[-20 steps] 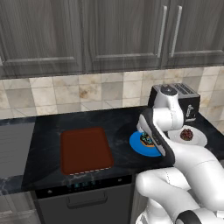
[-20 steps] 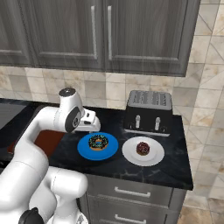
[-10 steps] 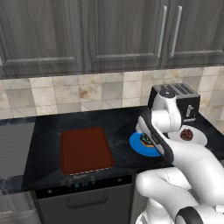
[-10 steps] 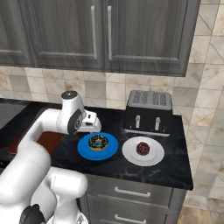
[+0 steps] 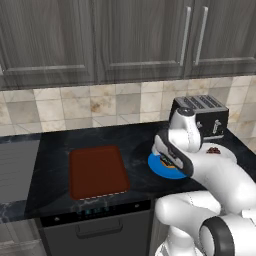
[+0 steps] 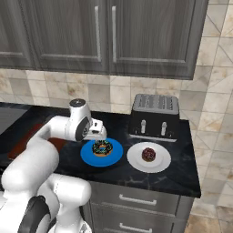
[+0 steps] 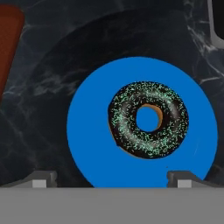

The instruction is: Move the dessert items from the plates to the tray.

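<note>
We are hovering our end effector (image 7: pixel 111 177) over the bright blue plate (image 7: pixel 87 144), its jaws spread wide and grasping nothing; the two dark finger tips (image 7: pixel 41 177) are framing the lower rim of the plate in the hand view. The chocolate donut (image 7: pixel 148 119) with teal sprinkles is lying flat near the middle of that plate, untouched. Beside it on the dark marble tabletop (image 6: pixel 182 173), the white plate (image 6: pixel 136 159) is carrying the smaller dark-brown sweet (image 6: pixel 148 154), just in front of the black toaster (image 6: pixel 154 117). The reddish-brown tray (image 5: pixel 97 171) is waiting bare, well apart on the far side of the arm. We are judging this to be the approach to the first pickup; next we are needing to descend, straddle one side of the donut's ring, close gently, then lift and carry it across to the tray.
</note>
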